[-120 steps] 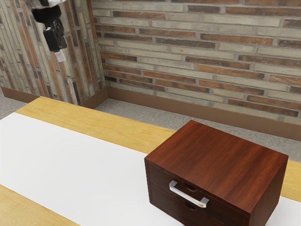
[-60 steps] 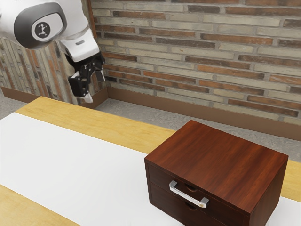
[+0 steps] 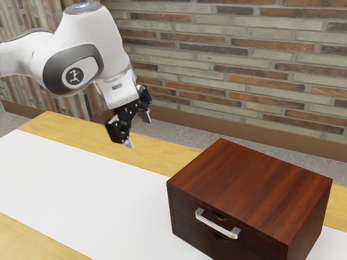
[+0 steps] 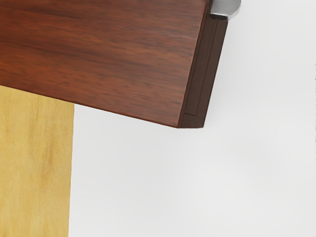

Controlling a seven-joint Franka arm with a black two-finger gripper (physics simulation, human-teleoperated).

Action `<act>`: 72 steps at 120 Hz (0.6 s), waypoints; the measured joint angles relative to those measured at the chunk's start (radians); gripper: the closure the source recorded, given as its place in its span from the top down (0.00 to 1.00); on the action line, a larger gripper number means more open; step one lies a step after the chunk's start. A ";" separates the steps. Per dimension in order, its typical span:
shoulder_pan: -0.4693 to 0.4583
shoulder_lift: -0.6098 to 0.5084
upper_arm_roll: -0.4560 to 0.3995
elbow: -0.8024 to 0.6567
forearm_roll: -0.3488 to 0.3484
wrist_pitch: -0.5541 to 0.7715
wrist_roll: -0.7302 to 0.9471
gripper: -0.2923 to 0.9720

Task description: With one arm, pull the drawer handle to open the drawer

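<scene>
Since 1 second ago my gripper (image 3: 137,130) has come down from the exterior view's upper left corner and swung toward that view's right. It now hangs over the bare wooden strip along the far side of the table (image 3: 81,132). Much more of my white arm (image 3: 76,65) is in the picture than before. The 2 fingers stand apart, clasping nothing (the pale pad of 1 finger points down at the wood).

The cabinet (image 3: 255,184) has not shifted. It sits on the white sheet (image 3: 81,200) toward the exterior view's right, well apart from my gripper. The upper of its 2 fronts is the drawer (image 3: 187,203), which lies flush with the cabinet, as it did earlier. Across it runs the silver drawer handle (image 3: 217,223), untouched.

From my hand's camera I look down on the cabinet's dark top (image 4: 98,54) and 1 corner of it, with an end of the handle (image 4: 225,7) jutting past the front edge. Between my gripper and the handle lie the white sheet and that near corner of the cabinet. A brick wall (image 3: 244,59) stands behind the table.
</scene>
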 joint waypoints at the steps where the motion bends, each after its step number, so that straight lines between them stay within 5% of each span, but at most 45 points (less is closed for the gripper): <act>1: -0.002 0.000 -0.001 -0.002 -0.001 0.003 0.001 0.74; 72: -0.013 -0.072 -0.192 -0.149 -0.131 0.131 0.023 0.64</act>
